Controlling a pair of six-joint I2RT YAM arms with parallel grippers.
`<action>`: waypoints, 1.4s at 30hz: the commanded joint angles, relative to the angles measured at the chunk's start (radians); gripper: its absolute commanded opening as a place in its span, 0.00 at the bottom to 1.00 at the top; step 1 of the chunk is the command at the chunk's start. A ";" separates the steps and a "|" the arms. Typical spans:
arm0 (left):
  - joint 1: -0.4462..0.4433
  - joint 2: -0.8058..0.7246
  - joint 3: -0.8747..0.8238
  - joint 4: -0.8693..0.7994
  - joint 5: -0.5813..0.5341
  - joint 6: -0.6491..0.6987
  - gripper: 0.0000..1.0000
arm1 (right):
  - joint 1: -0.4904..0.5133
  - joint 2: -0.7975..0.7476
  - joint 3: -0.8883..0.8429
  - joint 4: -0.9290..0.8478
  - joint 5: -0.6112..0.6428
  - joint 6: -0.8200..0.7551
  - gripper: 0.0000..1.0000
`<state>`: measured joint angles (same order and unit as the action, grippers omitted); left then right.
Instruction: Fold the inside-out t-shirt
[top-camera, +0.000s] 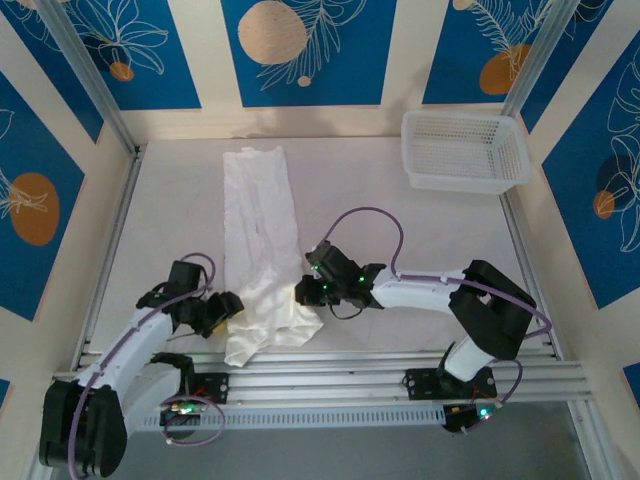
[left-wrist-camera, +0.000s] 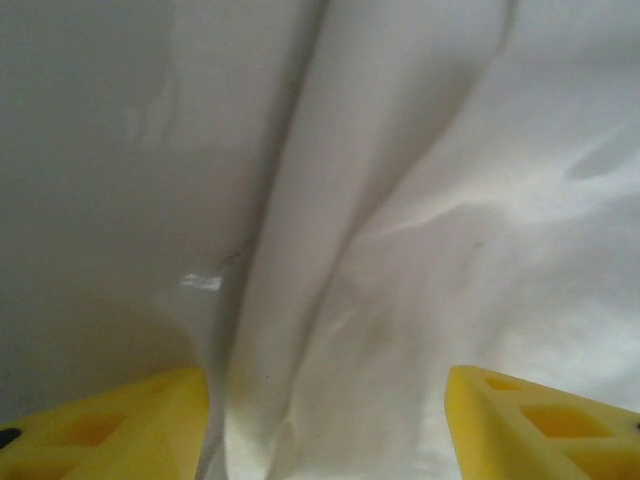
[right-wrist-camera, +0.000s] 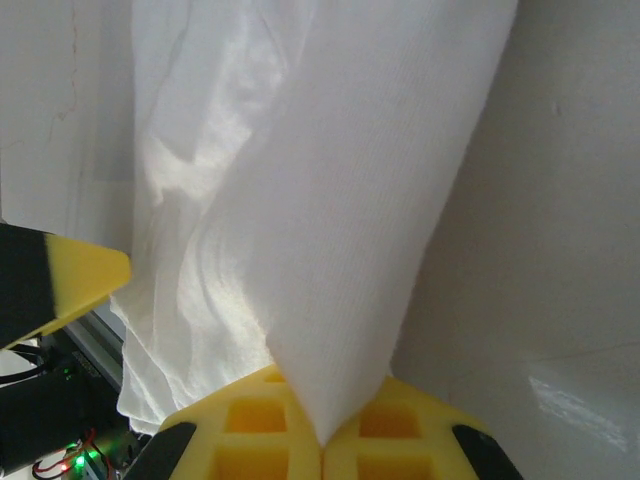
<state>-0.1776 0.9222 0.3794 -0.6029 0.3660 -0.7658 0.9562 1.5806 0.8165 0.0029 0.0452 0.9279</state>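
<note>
The inside-out t-shirt (top-camera: 258, 235) is a white, wrinkled strip lying lengthwise on the table, from the back down to the front rail. My right gripper (top-camera: 306, 291) is at the strip's near right edge. In the right wrist view it (right-wrist-camera: 322, 440) is shut, and a pointed fold of the t-shirt (right-wrist-camera: 340, 220) is pinched between its yellow pads (right-wrist-camera: 250, 420). My left gripper (top-camera: 226, 309) is at the near left edge. Its yellow fingers (left-wrist-camera: 150, 420) stand wide apart, and the left edge of the t-shirt (left-wrist-camera: 400, 260) lies between them, ungripped.
A white mesh basket (top-camera: 465, 150) stands at the back right corner. Aluminium rails (top-camera: 350, 365) run along the front edge just below the shirt's near end. Bare table (top-camera: 420, 230) lies right of the shirt. Panel walls close in the sides.
</note>
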 joint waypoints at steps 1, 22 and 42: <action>-0.029 0.027 -0.014 0.011 0.014 -0.038 0.62 | 0.004 0.011 -0.002 -0.008 0.002 0.017 0.00; -0.055 -0.018 -0.014 0.022 0.044 -0.083 0.18 | 0.006 0.026 -0.008 -0.020 0.019 0.031 0.00; -0.063 -0.003 -0.023 0.013 0.062 -0.061 0.00 | 0.005 -0.031 -0.061 -0.013 0.037 0.066 0.00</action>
<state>-0.2268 0.9535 0.3470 -0.5468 0.3996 -0.8360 0.9562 1.5986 0.7860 0.0017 0.0555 0.9710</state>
